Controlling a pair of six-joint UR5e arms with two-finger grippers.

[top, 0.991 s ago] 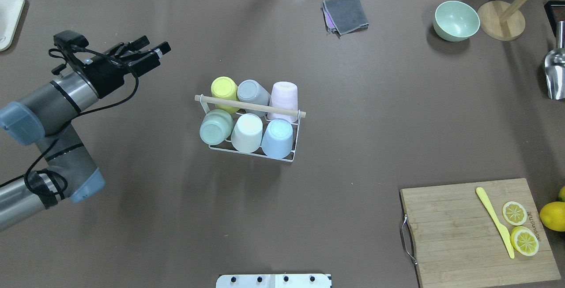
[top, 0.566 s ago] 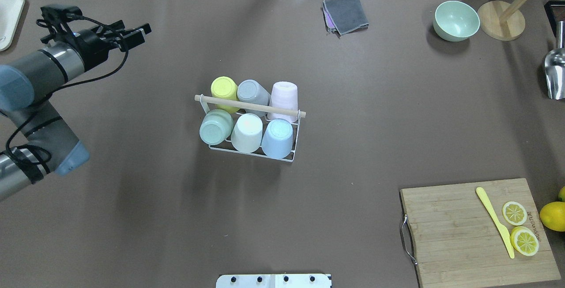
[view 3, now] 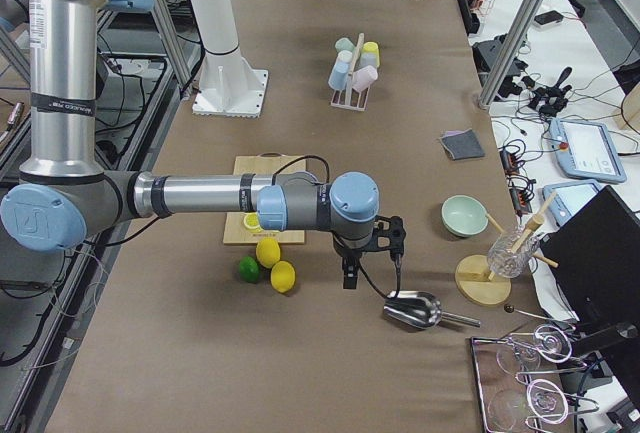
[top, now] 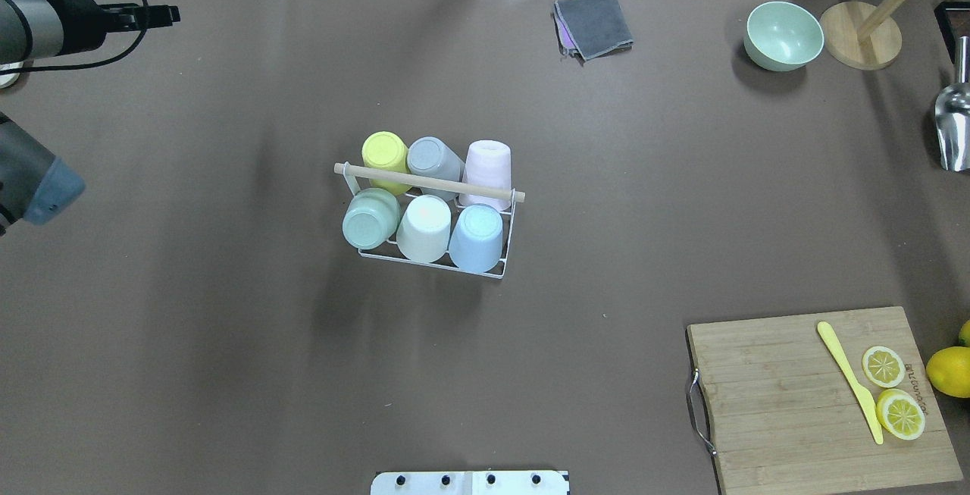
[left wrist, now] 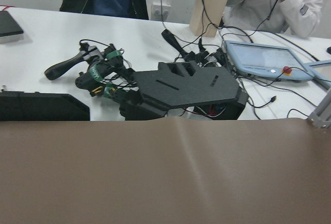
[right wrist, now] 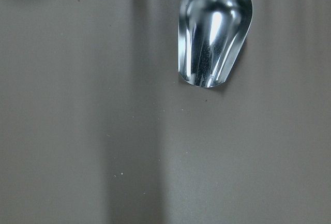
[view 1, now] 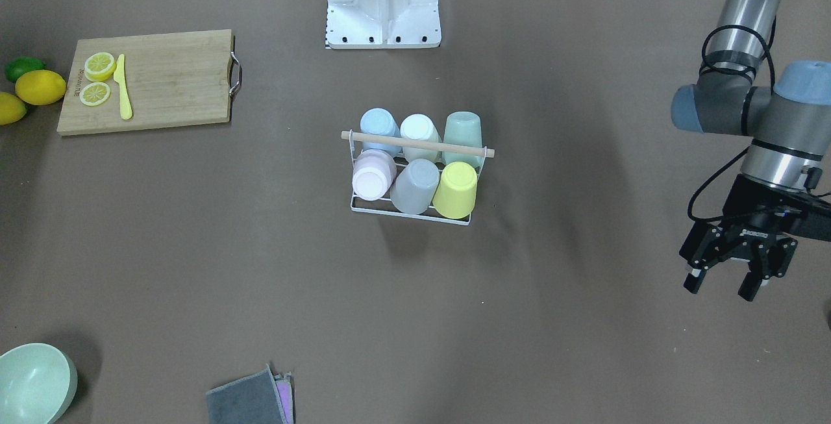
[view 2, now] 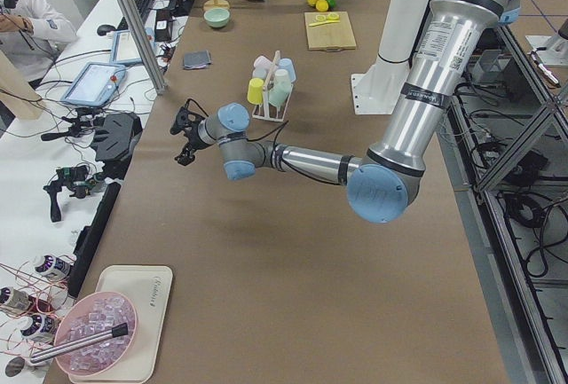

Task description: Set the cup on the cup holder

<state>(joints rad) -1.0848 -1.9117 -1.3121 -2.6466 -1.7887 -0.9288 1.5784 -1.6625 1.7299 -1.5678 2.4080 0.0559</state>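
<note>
The cup holder (top: 432,262), a white wire rack with a wooden rod handle (top: 428,181), stands mid-table and also shows in the front-facing view (view 1: 415,145). Several cups sit upside down on its pegs: yellow (top: 385,152), grey (top: 432,159), pink (top: 487,165), green (top: 370,218), white (top: 424,227) and blue (top: 477,236). My left gripper (view 1: 720,285) is open and empty, far off to the rack's side near the table's far edge (top: 155,16). My right gripper (view 3: 368,253) shows only in the exterior right view, above a metal scoop (right wrist: 214,32). It is open.
A cutting board (top: 803,404) holds lemon slices and a yellow knife (top: 849,381). Whole lemons (top: 949,371) lie beside it. A green bowl (top: 783,35), a wooden stand (top: 860,34) and a grey cloth (top: 593,24) lie along the far edge.
My left arm has swung away from the rack toward the far left corner, gripper still open and empty. The rack and cups have not moved.
</note>
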